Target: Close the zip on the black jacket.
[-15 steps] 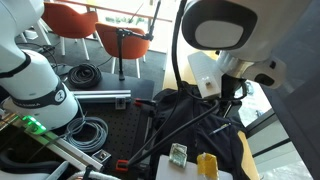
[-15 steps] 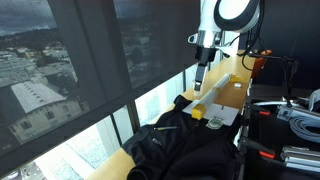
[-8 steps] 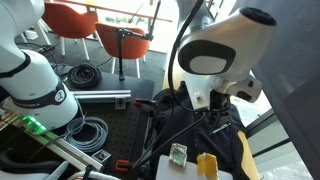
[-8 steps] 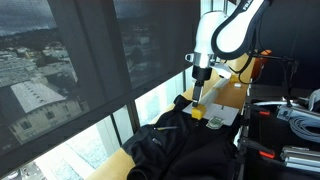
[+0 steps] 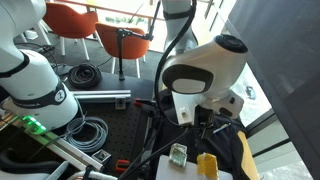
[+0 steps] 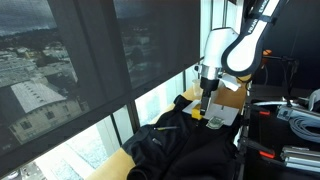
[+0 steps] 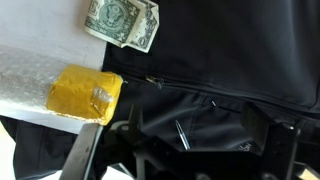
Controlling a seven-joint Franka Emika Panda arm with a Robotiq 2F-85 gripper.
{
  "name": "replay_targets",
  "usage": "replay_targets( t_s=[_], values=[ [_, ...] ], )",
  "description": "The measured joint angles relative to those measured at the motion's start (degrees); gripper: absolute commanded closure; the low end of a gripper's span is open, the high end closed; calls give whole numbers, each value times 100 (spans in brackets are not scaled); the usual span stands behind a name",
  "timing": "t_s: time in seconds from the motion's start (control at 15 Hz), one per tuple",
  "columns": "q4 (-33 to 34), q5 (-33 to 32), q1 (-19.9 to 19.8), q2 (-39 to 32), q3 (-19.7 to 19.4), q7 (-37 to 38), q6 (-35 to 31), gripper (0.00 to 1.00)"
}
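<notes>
The black jacket (image 6: 185,148) lies rumpled on the table by the window. It also shows in an exterior view (image 5: 190,118) and fills most of the wrist view (image 7: 230,50). The zip (image 7: 235,91) runs as a thin dark line across the fabric, with a small metal sliver (image 7: 182,134) just below it. My gripper (image 6: 207,111) points down, close above the jacket near its collar end. In the wrist view the gripper (image 7: 195,138) is open and empty, with its fingers on either side of the fabric below the zip.
A bubble-wrapped roll with yellow tape on its end lies on a white sheet (image 7: 25,75), with a dollar bill (image 7: 122,22) beside it, right next to the jacket. Coiled black cables (image 5: 85,132) and a white robot base (image 5: 35,85) stand on the black table. The window edge (image 6: 150,105) runs alongside.
The arm has come down and towards the jacket. The gripper went from high above the table to just over the fabric. The jacket has not moved.
</notes>
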State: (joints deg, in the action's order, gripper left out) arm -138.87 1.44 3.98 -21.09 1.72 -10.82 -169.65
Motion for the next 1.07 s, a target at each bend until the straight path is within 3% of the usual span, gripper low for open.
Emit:
replay_targets(
  t_s=[0.6, 1.07],
  values=[
    [457, -18, -636, -827, 170, -195, -348, 0],
    [1135, -19, -712, -1494, 425, -220, -348, 0]
  ],
)
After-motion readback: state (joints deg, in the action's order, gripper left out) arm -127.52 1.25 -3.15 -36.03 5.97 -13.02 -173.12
